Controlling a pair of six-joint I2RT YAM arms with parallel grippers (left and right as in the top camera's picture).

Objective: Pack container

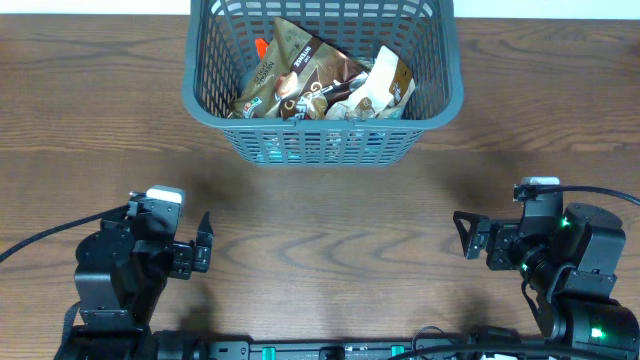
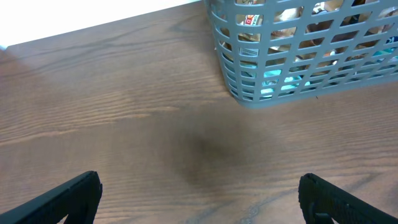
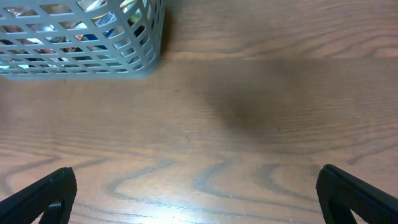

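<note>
Overhead, the container [image 1: 322, 140] stands at the far middle of the table [image 1: 100, 150], snack bags [image 1: 300, 75] inside. It looks light and stiff, best taken by its thick rim. Left wrist view: the left gripper [image 2: 199, 202] has its jaws wide apart, empty. Right wrist view: the right gripper [image 3: 199, 196] likewise.

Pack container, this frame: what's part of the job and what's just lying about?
Job: container; brown snack packets and pale packet lying inside it; left gripper and right gripper, both open and empty.

Lying about: only the wooden table and the arms' cables.
</note>
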